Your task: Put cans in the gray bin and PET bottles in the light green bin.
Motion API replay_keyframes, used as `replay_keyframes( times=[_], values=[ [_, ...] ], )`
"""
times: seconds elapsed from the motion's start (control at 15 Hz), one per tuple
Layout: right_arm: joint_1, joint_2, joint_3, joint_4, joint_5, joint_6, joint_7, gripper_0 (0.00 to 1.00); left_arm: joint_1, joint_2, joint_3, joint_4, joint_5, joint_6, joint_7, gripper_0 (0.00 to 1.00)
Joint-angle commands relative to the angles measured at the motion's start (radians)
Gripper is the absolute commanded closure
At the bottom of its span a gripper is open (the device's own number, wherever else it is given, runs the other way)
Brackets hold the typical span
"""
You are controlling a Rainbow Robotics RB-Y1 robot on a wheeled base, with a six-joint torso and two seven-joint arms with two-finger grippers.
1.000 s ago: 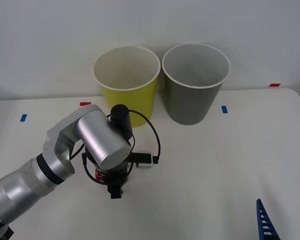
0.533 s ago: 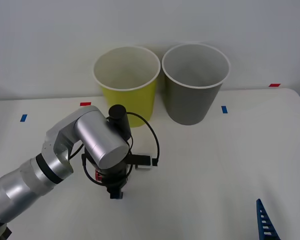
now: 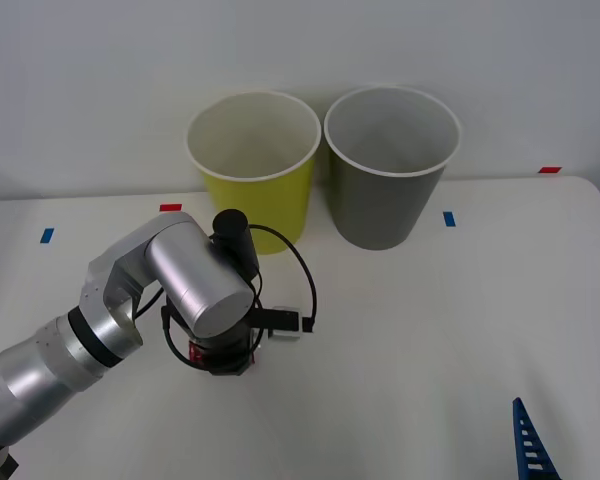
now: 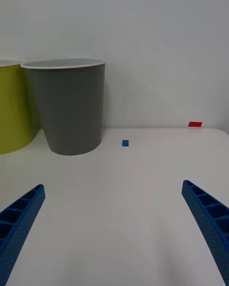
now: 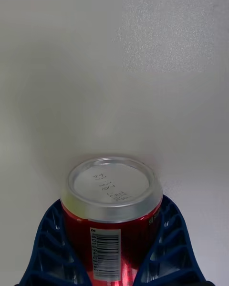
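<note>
Down on the table (image 3: 400, 330), my left end effector (image 5: 113, 248) snug around the red can (image 5: 112, 209), right end effector (image 4: 114, 229) wide.

The white tabletop (image 3: 430, 330) carries the light green bin (image 3: 255, 170) and gray bin (image 3: 388, 165) side by side at its far edge, the green one to the left, with small blue and red tape marks (image 3: 448, 218) scattered around.
</note>
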State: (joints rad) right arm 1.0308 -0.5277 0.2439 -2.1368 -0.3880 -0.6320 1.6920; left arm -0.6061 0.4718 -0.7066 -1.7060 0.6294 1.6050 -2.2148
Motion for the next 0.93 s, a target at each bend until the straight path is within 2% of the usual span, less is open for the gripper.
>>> replay_keyframes(
  times=[0.07,0.27,0.4,0.53,0.67,0.8,0.93],
  values=[
    [0.000,0.000,0.000,0.000,0.000,0.000,0.000,0.00,0.000,-0.001,-0.001,-0.006,0.006,0.000,-0.003,0.93],
    [0.000,0.000,0.000,0.000,0.000,0.000,0.000,0.00,0.002,0.021,-0.001,-0.057,0.007,0.001,0.018,0.94],
    [0.000,0.000,0.000,0.000,0.000,0.000,0.000,0.00,0.002,0.062,-0.001,-0.124,0.046,0.000,0.101,0.94],
    [0.000,0.000,0.000,0.000,0.000,0.000,0.000,0.00,0.012,0.090,0.006,-0.196,0.046,-0.002,0.173,0.95],
    [0.000,0.000,0.000,0.000,0.000,0.000,0.000,0.00,0.089,0.091,0.081,-0.290,0.032,-0.010,0.207,0.96],
    [0.000,0.000,0.000,0.000,0.000,0.000,0.000,0.00,0.127,0.103,0.104,-0.363,0.010,-0.011,0.224,0.96],
    [0.000,0.000,0.000,0.000,0.000,0.000,0.000,0.00,0.150,0.117,0.121,-0.428,0.009,-0.014,0.297,0.97]
  ],
)
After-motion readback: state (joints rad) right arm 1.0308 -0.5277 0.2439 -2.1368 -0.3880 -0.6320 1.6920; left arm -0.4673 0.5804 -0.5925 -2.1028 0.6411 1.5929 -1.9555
